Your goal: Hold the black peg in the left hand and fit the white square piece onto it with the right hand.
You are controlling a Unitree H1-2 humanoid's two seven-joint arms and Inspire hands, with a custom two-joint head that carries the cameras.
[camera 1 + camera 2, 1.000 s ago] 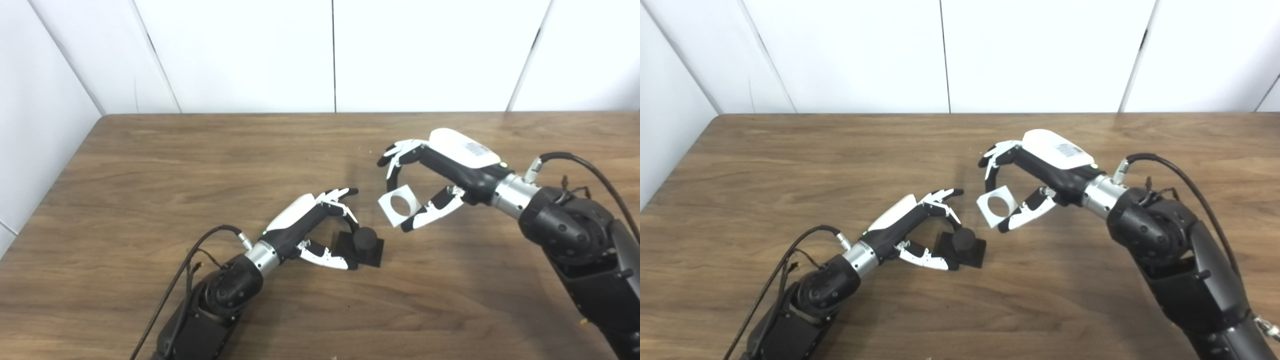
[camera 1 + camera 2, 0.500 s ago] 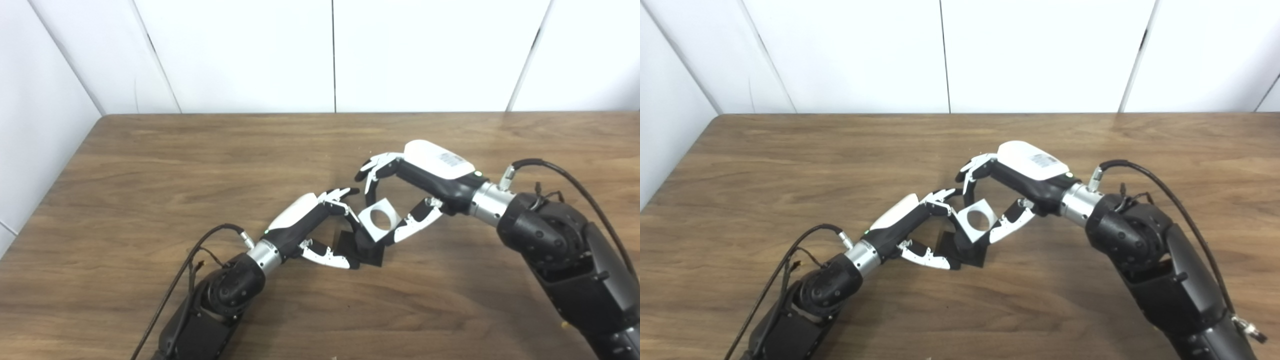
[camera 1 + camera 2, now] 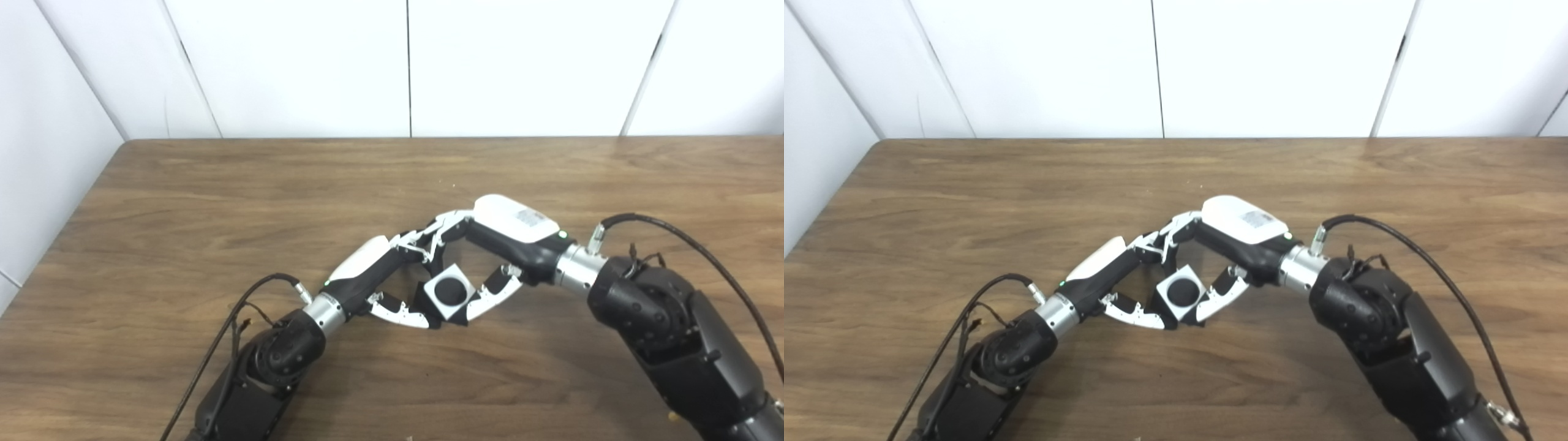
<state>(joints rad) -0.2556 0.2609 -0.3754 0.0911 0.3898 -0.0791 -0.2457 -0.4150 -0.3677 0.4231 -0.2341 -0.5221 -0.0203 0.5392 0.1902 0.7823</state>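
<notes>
The black peg (image 3: 453,288) stands on its flat black base on the wooden table (image 3: 184,202), and its round top shows through the hole of the white square piece (image 3: 442,302). My right hand (image 3: 490,245) is shut on the white square piece, fingers above it and thumb (image 3: 493,294) at its lower right corner. My left hand (image 3: 392,275) grips the black base from the left, its thumb (image 3: 401,313) along the near edge and its fingers (image 3: 411,240) over the far side, touching the right hand's fingers. The base is mostly hidden under the white piece.
White wall panels (image 3: 404,67) rise behind the table's far edge. The table's left edge (image 3: 73,214) meets a white side wall. Black cables (image 3: 674,229) run from both wrists.
My right hand has carried the white square piece left and down, from the air right of the peg onto the peg. The left hand has held still on the black base.
</notes>
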